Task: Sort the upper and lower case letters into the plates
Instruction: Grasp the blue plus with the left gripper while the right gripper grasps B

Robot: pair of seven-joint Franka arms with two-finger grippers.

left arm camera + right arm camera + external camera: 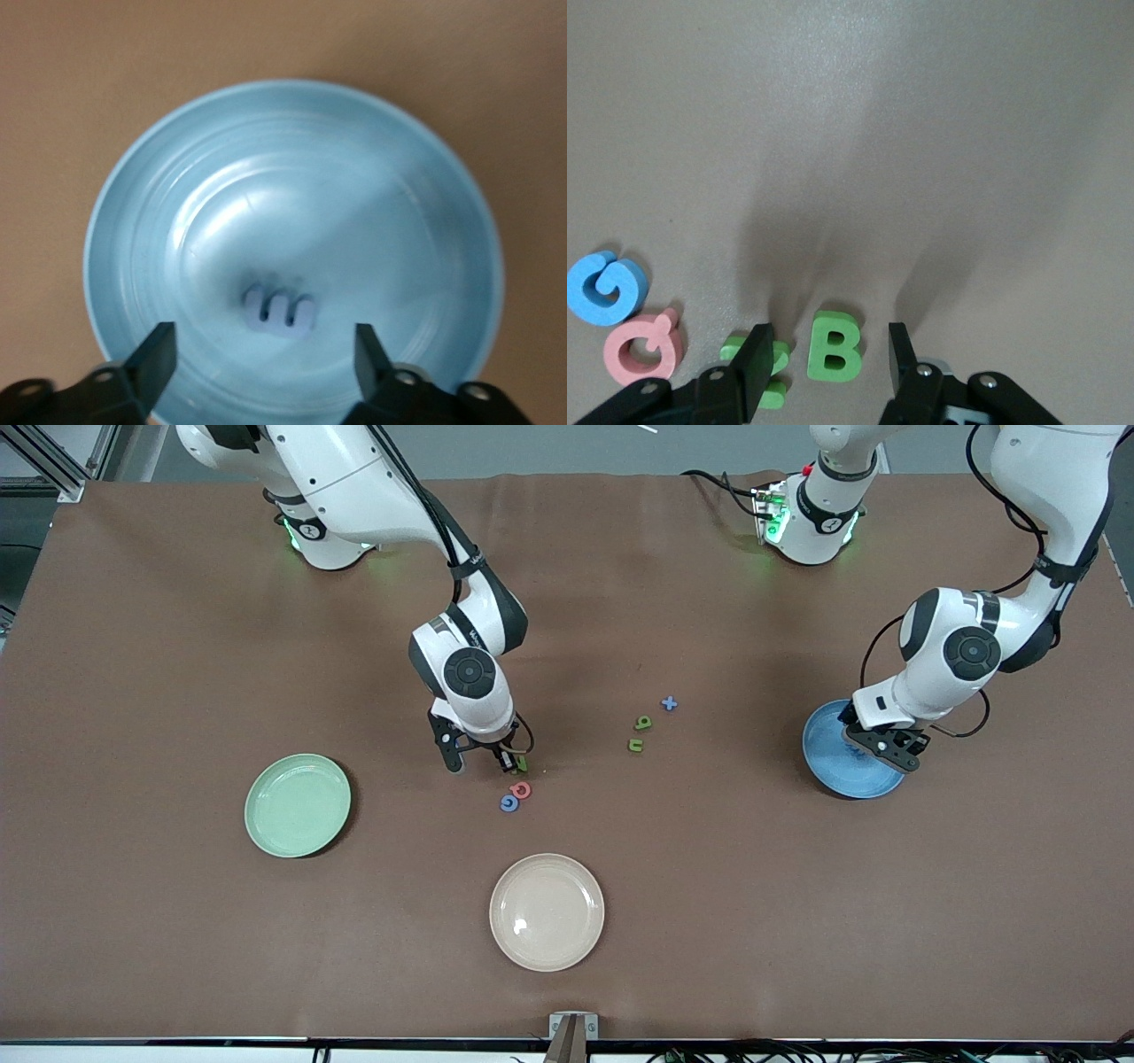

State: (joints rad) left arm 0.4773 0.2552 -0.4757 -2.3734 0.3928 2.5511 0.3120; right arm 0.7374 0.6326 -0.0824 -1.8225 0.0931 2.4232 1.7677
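Observation:
My right gripper (480,760) is open and low over the table, its jaws standing either side of a green B (833,345). A second green letter (769,376) lies partly under one finger. A red Q (521,789) and a blue G (508,803) lie just nearer the camera. Two green letters (643,723) (636,745) and a blue cross-shaped piece (670,703) lie toward the left arm's end. My left gripper (895,751) is open and empty over the sky blue plate (828,766), where a pale blue m (280,311) lies. The mint green plate (266,815) holds nothing.
A cream-beige plate (547,911) sits near the table's front edge, nearer the camera than the red Q and blue G. A small metal bracket (572,1027) sits at the front edge.

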